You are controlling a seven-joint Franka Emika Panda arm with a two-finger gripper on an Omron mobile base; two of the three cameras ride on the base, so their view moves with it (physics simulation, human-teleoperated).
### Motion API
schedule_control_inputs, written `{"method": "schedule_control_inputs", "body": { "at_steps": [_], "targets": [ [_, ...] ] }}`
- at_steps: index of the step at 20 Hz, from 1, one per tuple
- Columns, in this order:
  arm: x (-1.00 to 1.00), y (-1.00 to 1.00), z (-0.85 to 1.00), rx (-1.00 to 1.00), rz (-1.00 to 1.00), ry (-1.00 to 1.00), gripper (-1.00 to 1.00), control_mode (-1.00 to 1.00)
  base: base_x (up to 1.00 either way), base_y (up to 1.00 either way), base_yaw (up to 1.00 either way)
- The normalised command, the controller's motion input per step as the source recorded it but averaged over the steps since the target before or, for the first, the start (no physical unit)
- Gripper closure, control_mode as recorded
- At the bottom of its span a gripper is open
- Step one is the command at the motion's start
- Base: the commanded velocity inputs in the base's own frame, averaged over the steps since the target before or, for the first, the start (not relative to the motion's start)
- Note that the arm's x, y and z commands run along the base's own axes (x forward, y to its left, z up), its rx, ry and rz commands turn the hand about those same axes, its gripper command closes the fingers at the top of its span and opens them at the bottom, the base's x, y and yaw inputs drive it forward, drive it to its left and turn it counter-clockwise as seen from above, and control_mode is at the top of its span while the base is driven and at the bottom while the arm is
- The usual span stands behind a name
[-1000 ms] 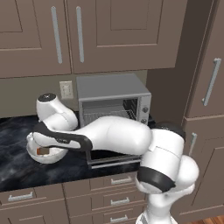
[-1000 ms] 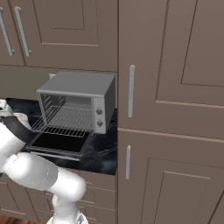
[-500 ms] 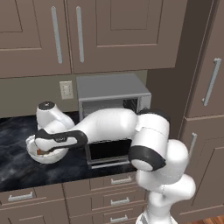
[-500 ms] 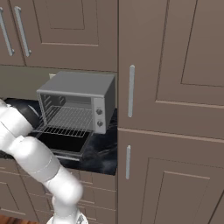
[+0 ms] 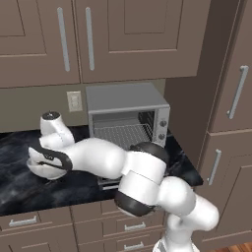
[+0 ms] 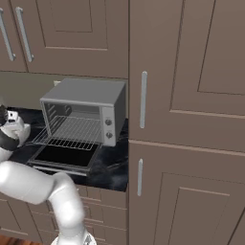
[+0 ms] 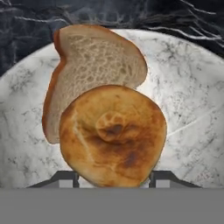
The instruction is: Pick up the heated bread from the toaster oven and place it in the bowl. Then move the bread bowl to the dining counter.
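Note:
In the hand view, the heated bread (image 7: 113, 135), a round golden bun, sits between my two finger tips, and my gripper (image 7: 114, 178) is shut on its sides. It hangs just above the inside of the white-grey speckled bowl (image 7: 192, 109). A brown-crusted bread slice (image 7: 94, 61) leans in the bowl behind the bun. In the left base view my hand (image 5: 47, 161) is down at the left of the black worktop, covering the bowl. The toaster oven (image 5: 129, 114) (image 6: 86, 112) stands open with a bare wire rack (image 6: 72, 131). The dining counter is out of view.
The oven's drop-down door (image 6: 62, 155) lies flat over the black marble worktop (image 5: 19, 187). My forearm stretches across in front of the oven. Brown wall cabinets (image 5: 98, 39) hang above, and a tall cabinet (image 6: 191, 119) stands right of the oven.
My elbow has swung left and down toward the worktop's front. The hand has stayed at the bowl and sunk a little. The fingers have drawn in slightly.

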Motion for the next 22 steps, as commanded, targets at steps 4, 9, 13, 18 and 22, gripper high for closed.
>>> {"method": "schedule_control_inputs", "body": {
  "at_steps": [4, 9, 13, 18, 22],
  "targets": [
    [-0.05, -0.05, 0.25, 0.02, -0.09, 0.00, -1.00, -1.00, 0.00, 0.00, 0.00],
    [-0.29, -0.28, 0.10, 0.00, -0.11, 0.00, -1.00, -1.00, 0.00, 0.00, 0.00],
    [-0.49, -0.50, -0.05, 0.00, -0.04, 0.00, -1.00, -1.00, 0.00, 0.00, 0.00],
    [-0.53, -0.56, 0.04, 0.05, -0.04, -0.05, -1.00, -1.00, 0.00, 0.00, 0.00],
    [-0.64, -0.72, -0.09, 0.01, -0.10, 0.00, -1.00, -1.00, 0.00, 0.00, 0.00]
  ]
}}
